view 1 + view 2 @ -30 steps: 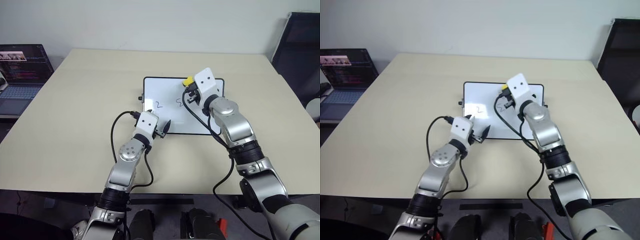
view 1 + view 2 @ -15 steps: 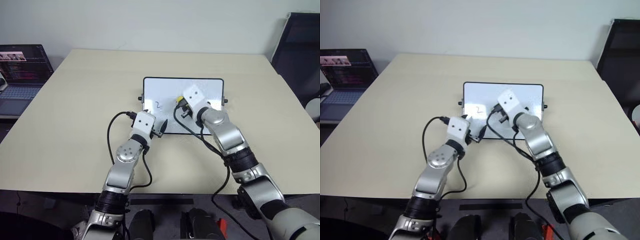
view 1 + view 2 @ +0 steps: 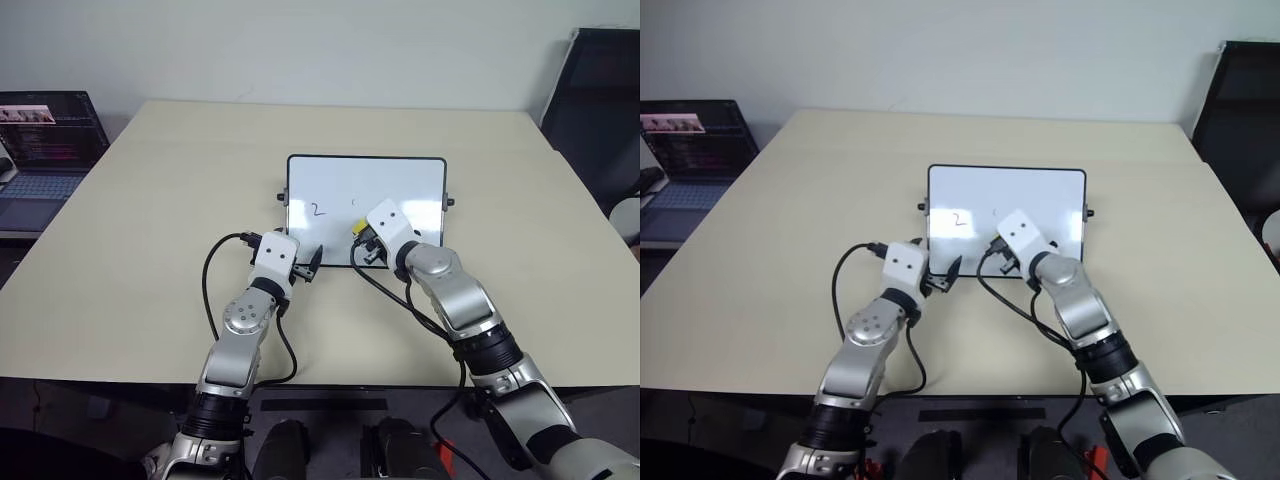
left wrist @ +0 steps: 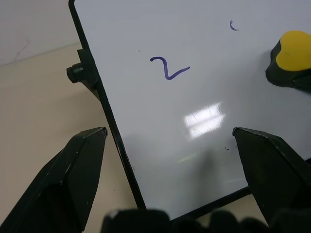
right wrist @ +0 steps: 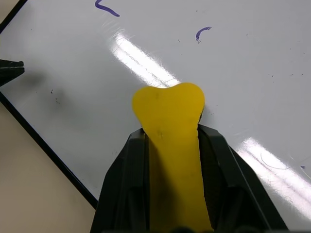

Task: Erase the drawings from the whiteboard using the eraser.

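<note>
Silver arms, white wrists, black cables

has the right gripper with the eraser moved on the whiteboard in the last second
Yes. The right gripper, shut on the eraser, has come from the whiteboard's far edge toward its near edge, beside the "2".

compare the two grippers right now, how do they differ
The left gripper is open and holds nothing, its black fingers spread across the near left corner of the whiteboard; the right gripper is shut on the yellow eraser. The left one sits at the board's edge, one finger over the table, while the right one is over the board's white surface, beside a leftover mark. Both have two black fingers.
</note>
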